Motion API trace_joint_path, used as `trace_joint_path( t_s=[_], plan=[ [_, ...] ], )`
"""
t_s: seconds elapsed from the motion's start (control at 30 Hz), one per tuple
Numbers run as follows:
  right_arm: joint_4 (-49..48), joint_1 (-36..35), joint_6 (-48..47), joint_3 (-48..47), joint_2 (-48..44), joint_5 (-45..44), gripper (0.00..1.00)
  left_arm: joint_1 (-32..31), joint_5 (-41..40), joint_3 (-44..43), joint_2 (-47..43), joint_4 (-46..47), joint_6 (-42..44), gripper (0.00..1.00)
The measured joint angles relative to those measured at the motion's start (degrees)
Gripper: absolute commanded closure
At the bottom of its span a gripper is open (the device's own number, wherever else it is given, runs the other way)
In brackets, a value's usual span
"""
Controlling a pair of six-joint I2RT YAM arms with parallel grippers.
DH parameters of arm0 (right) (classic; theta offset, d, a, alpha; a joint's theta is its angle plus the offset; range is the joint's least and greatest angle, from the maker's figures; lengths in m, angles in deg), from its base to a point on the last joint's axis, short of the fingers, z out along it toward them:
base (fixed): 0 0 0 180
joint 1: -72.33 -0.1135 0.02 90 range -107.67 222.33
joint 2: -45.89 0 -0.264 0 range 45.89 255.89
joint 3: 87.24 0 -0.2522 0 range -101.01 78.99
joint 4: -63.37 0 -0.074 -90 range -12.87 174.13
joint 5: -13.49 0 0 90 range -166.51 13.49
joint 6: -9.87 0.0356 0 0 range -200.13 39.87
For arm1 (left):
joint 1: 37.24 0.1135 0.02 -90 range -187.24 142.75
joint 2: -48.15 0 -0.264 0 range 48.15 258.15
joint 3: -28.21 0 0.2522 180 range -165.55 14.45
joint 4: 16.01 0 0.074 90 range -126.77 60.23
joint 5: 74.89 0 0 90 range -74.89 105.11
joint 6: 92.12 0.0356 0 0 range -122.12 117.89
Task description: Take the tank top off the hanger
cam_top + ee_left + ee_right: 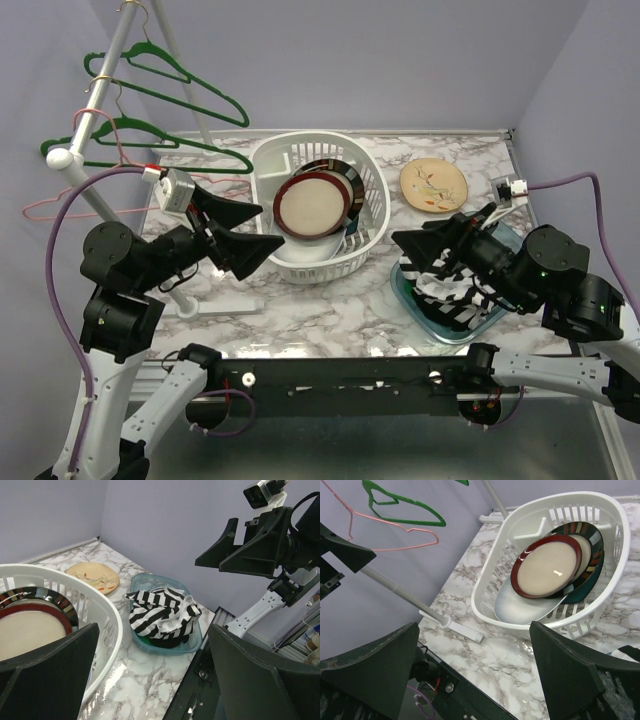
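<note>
1. green hangers [185,80]: 2
2. pink hanger [70,200]: 1 clear, any more too thin to tell
3. clothes rack [105,80]: 1
4. white basket [370,180]: 1
5. Plates in it: 4, namely red-rimmed plate [547,570], dark striped plate [592,535], pale plate [515,607], dark teal plate
6. tan plate [433,185] on the table: 1
7. teal container [150,582]: 1
8. striped tank top [160,615]: 1
</note>
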Motion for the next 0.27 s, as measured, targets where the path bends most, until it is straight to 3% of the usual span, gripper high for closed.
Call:
trace_joint_path(
  t_s=[0.27],
  plan=[
    [0.0,0.0,0.5,0.4,-0.7,-0.1,0.00,0.0,0.3,0.0,0.1,0.0,-0.1,0.01]
  ],
)
